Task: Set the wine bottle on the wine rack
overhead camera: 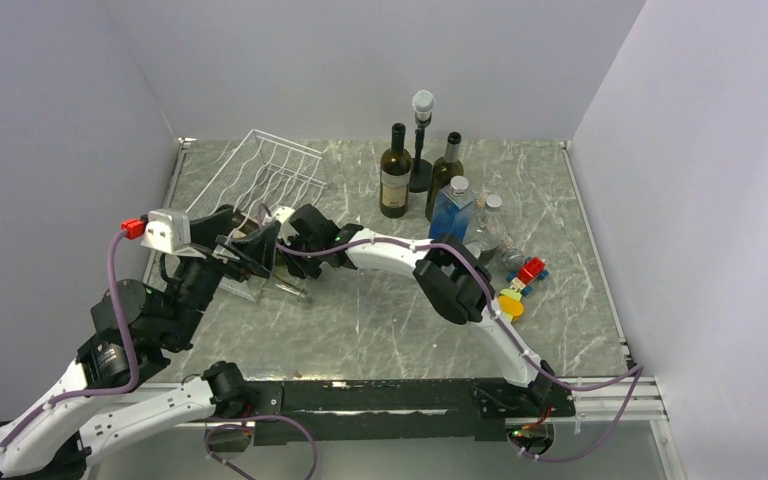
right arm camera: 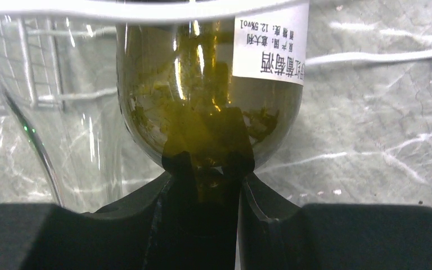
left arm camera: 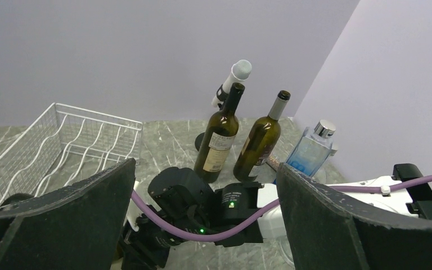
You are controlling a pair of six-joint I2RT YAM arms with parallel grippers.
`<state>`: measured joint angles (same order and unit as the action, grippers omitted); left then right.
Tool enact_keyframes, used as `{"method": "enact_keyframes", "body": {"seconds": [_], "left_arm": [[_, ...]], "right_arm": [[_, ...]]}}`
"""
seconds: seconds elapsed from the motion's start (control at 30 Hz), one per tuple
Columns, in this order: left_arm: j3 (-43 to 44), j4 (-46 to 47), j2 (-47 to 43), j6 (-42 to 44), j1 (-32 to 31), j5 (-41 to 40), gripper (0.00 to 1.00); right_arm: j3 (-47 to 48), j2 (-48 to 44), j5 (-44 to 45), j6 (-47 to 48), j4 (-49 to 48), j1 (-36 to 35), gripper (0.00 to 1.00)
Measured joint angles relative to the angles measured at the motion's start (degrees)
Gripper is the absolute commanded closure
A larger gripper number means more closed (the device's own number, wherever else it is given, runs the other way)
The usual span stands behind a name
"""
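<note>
Wine bottle (right arm camera: 214,95) is already partly in the wine rack (overhead camera: 272,165); it is at left centre of the top view, under the rack's wires. The right gripper (right arm camera: 208,169) pinches its neck. The left gripper (left arm camera: 205,169) is spread wide and holds nothing, so pushing the bottle fully in and letting go of it appear left to do.

Even, cool light fills the overhead view, and the marble worktop (overhead camera: 380,330) carries only faint, soft shadows. At the right wrist, white glints streak the green wine bottle (right arm camera: 202,84), its label crisp. In the left wrist view, the fingers (left arm camera: 337,225) of the left gripper (left arm camera: 205,169) loom dark and soft-edged.
</note>
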<state>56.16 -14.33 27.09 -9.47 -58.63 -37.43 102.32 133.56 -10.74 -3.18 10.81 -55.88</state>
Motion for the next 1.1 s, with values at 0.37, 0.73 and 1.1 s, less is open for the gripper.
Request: {"method": "enact_keyframes", "body": {"seconds": [0.37, 0.73, 1.1], "left_arm": [[0.11, -2.49, -0.35, -1.22, 0.00, -2.47, 0.01], [0.11, -3.80, -1.79, -2.47, 0.00, -3.21, 0.01], [0.11, -4.17, -2.27, -2.91, 0.00, -4.04, 0.01]], "right_arm": [[5.46, 2.58, 3.34, 0.66, 3.32, -1.27, 0.85], [8.33, 4.35, 5.31, 1.55, 4.39, -1.77, 0.50], [1.86, 1.75, 8.33, 2.40, -3.32, -2.60, 0.27]]}}
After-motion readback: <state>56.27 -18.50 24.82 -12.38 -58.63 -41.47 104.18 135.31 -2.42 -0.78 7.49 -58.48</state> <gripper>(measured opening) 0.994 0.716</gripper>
